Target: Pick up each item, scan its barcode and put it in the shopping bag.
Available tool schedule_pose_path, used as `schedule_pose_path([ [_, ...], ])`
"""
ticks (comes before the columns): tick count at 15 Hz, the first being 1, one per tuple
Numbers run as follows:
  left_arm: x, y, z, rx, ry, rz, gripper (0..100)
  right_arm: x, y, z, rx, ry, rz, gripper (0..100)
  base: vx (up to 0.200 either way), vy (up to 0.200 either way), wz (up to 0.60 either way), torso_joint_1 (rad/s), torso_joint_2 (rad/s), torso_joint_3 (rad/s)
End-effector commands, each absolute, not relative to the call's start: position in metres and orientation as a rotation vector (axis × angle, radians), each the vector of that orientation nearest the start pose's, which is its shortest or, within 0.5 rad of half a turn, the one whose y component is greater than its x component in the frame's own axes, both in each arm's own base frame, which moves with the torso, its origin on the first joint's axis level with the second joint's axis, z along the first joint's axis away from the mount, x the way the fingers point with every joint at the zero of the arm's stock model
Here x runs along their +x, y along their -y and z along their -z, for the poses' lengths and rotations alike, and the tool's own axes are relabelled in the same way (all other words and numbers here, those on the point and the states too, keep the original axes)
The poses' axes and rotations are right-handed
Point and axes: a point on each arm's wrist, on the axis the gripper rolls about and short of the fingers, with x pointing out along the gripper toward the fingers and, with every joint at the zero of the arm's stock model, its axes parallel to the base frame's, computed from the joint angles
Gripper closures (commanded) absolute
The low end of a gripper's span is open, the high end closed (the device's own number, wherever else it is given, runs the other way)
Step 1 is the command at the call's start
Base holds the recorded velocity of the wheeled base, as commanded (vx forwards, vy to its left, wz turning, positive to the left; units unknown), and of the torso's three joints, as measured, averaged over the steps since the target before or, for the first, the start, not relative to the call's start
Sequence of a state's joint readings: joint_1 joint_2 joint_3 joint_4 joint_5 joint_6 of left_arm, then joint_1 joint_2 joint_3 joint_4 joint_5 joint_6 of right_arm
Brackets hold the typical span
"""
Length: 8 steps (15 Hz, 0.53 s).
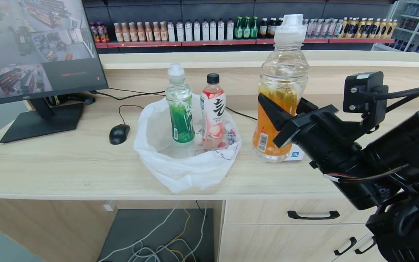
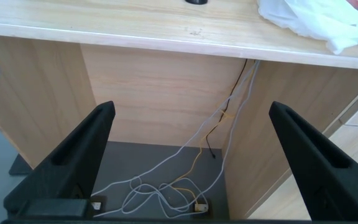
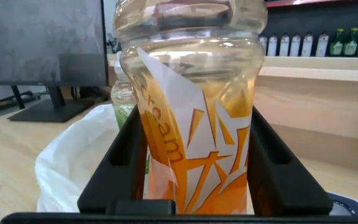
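Observation:
An orange-labelled drink bottle (image 1: 281, 72) with a white cap stands upright between the fingers of my right gripper (image 1: 284, 103), which is shut on its middle, right of the bag. In the right wrist view the bottle (image 3: 191, 112) sits between both black fingers (image 3: 120, 165). The white shopping bag (image 1: 180, 163) lies open on the counter. It holds a green-labelled bottle (image 1: 179, 105) and a pink-labelled bottle (image 1: 213, 112), both upright. My left gripper (image 2: 191, 162) hangs open below the counter edge, with nothing in it, facing the cables under the desk.
A monitor (image 1: 31, 47) stands at the back left, with a black mouse (image 1: 119, 133) and its cable beside the bag. A small white device (image 1: 296, 154) lies behind the orange bottle's base. A raised ledge (image 1: 209, 60) runs along the back. Drawers (image 1: 313, 214) sit below.

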<state>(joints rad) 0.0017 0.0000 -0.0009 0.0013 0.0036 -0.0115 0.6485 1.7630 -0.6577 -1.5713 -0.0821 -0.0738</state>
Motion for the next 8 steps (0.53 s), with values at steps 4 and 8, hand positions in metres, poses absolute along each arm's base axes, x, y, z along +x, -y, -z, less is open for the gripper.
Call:
schedule_pose_path([
  [4,-0.0229,-0.0001,-0.0757,-0.014,0.000,-0.006,0,0.2325,-0.1740,-0.2173,0.096,0.454,-0.539,100,0.000,0.200,0.00,0.005,0.00,0.004],
  [8,-0.0229,-0.0001,-0.0757,-0.011,0.000,-0.006,0,0.2322,-0.1732,-0.2178,0.096,0.455,-0.538,100,0.000,0.100,0.00,-0.001,0.00,0.000],
])
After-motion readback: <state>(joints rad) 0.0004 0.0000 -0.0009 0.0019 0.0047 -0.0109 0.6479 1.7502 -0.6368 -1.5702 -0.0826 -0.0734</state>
